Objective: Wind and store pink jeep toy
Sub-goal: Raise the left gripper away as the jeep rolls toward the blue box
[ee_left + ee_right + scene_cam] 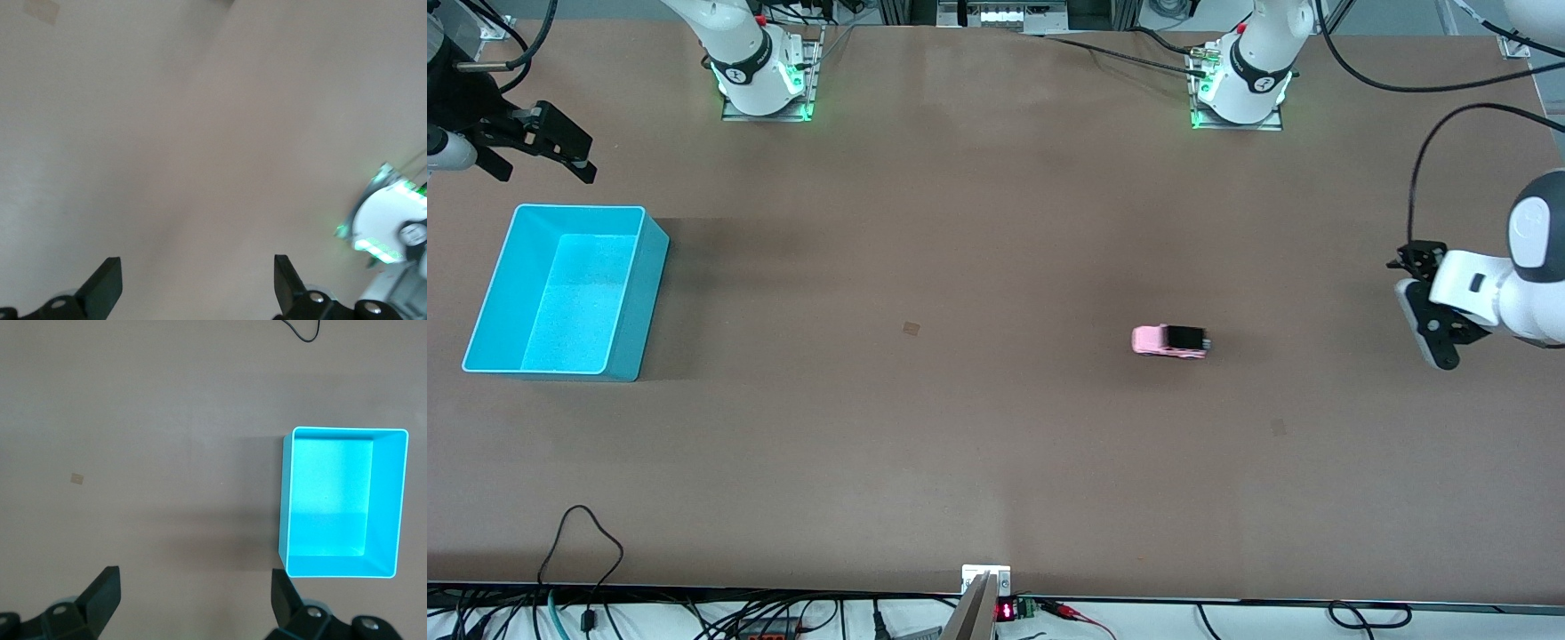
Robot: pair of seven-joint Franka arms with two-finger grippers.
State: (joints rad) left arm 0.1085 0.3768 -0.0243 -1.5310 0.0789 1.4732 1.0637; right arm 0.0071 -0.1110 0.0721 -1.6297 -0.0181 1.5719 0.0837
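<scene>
The pink jeep toy stands on the brown table, toward the left arm's end, with its black roof panel facing that end. It shows in neither wrist view. The turquoise bin sits empty at the right arm's end and also shows in the right wrist view. My left gripper is open and empty, held over the table's edge at the left arm's end, apart from the jeep. My right gripper is open and empty, up over the table beside the bin.
A small square mark lies on the table between bin and jeep. The arm bases stand at the table's edge farthest from the front camera. Cables run along the nearest edge.
</scene>
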